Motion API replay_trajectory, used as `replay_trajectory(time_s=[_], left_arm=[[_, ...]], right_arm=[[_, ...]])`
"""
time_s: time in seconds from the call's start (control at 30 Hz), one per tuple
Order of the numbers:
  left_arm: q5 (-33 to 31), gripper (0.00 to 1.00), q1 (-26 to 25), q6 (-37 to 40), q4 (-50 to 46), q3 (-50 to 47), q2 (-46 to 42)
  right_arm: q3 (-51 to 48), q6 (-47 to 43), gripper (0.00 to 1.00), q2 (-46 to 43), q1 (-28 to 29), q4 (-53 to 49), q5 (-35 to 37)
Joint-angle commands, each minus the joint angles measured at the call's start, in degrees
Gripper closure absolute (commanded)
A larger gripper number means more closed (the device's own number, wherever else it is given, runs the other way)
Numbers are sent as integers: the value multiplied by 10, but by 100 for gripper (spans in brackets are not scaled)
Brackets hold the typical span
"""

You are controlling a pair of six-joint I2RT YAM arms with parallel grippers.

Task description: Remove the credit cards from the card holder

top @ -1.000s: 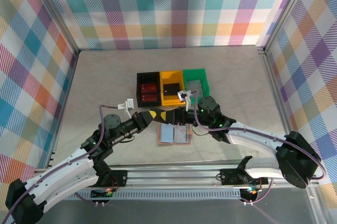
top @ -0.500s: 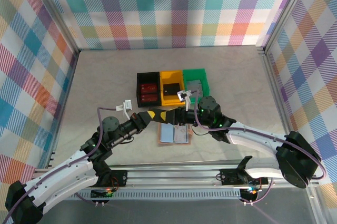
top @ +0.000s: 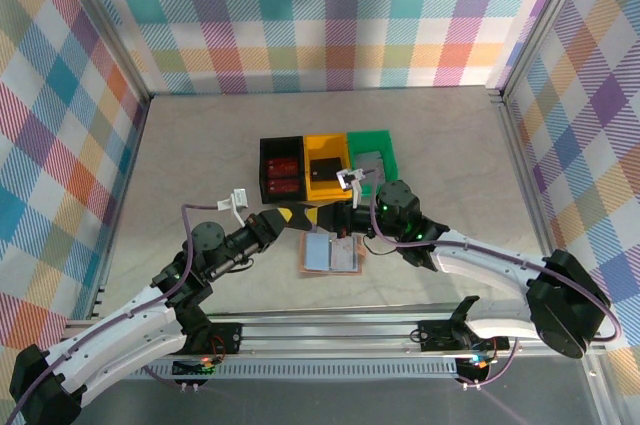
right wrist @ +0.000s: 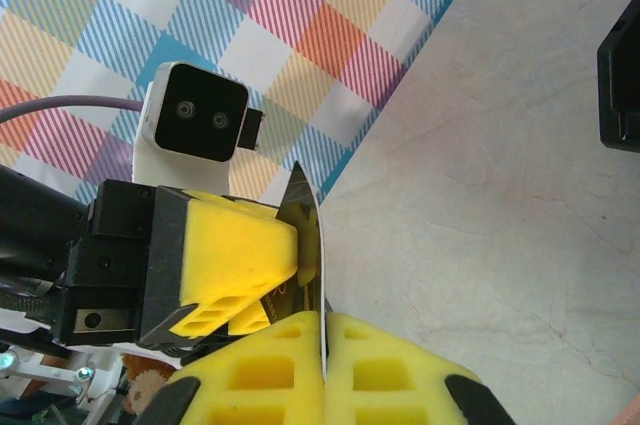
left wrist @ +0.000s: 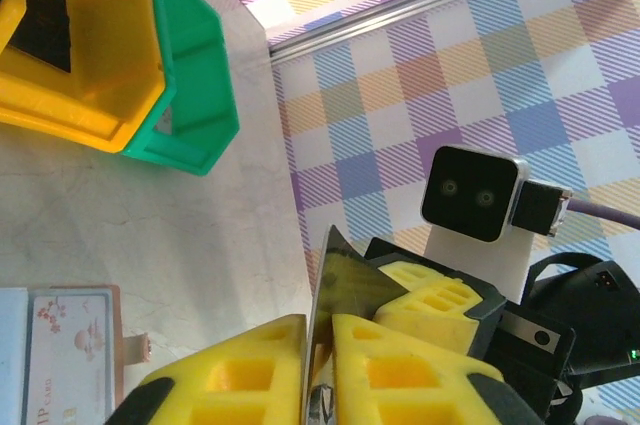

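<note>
Above open card holder [top: 330,256], mid-table: both grippers meet tip to tip. Row of bins [top: 327,193] just behind; bare table [top: 190,155] left, right, beyond, up to plaid walls. Credit card [top: 306,216] black with yellow, on edge, off table. Right gripper [top: 333,217] clamped tight on it. Left gripper [top: 290,217] narrow around other end; grip unclear. Holder tan, pale blue pocket.

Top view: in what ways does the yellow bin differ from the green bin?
The yellow bin stands in the middle of the row; the green bin stands at its right end. The yellow bin holds a black flat thing; the green bin holds a grey flat thing. Both are open plastic bins of like size, set side by side.
</note>
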Motion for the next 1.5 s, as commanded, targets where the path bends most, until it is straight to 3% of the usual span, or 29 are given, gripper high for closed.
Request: replay_trajectory(time_s=[0.0, 0.07, 0.13, 0.23, 0.43, 0.73, 0.87, 1.17, 1.47], left_arm=[[-20, 81, -3, 5, 7, -1, 4], [-21, 73, -2, 10, -4, 1, 5], [-20, 58, -2, 25, -29, 11, 2], [-26, 40, -2, 78, -122, 52, -13], [-72, 0, 8, 198, -328, 148, -33], [-135, 0, 35, 319, -445, 251, 74], [-154, 0, 50, 356, -462, 297, 143], [-167, 0, 70, 437, -433, 336, 229], [-182, 0, 72, 450, -387, 311, 239]], right_arm=[[19, -17, 100, -23, 13, 4, -8], [25, -29, 100, -29, 14, -15, 5], [36, -49, 100, -40, 13, -51, 19], [67, -90, 100, -57, 0, -136, 43], [151, -138, 100, -46, -91, -296, 7], [360, -259, 100, 118, -164, -529, -18], [475, -302, 100, 215, -176, -613, 10], [661, -323, 100, 400, -197, -703, 100], [724, -308, 100, 500, -219, -713, 57]])
